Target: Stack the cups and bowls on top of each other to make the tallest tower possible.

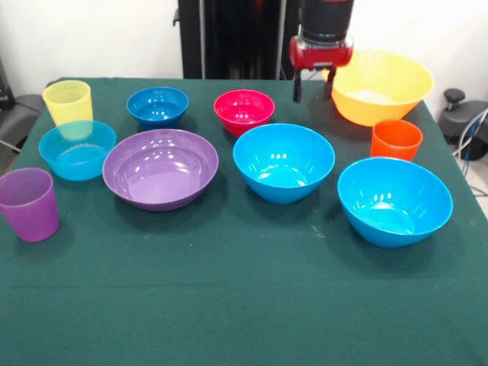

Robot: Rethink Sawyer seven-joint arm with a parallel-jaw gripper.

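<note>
I see glossy, smooth plastic on every bowl, the purple bowl (160, 168) and yellow bowl (380, 86) throwing bright highlights. The yellow cup (68, 102) and purple cup (30, 203) look translucent, the orange cup (396, 139) opaque. The table (244, 305) wears matt green cloth.

This looks like a robotics lab or test room, not a home. A table (244, 305) draped in dark green cloth fills the view, and a red and black robot arm (326, 27) comes down over its far side in front of a black pedestal (229, 38). Behind them stands a plain white wall (91, 38). Part of a dark office chair (15, 107) shows at the left edge, and at the right edge there are cables (471, 133) and a dark piece of equipment (456, 107). The bright plastic bowls (284, 162) and cups (30, 203) are laid out separately on the cloth, like test props
</note>
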